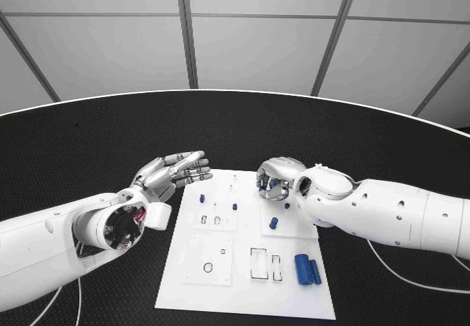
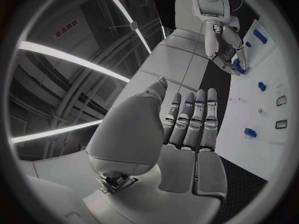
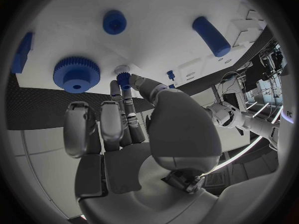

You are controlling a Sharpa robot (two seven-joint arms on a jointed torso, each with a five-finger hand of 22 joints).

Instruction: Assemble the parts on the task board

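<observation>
Right hand is pinching a small blue peg at its fingertips over the task board (gear beside); left hand is hovering spread, holding nothing.

bright, even light | head view sharp | wrist views fisheye-bent

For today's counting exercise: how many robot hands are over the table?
2. The left robot hand, open, beside the task board's far left corner; the right robot hand, pinching a small blue part near its far edge.
</observation>
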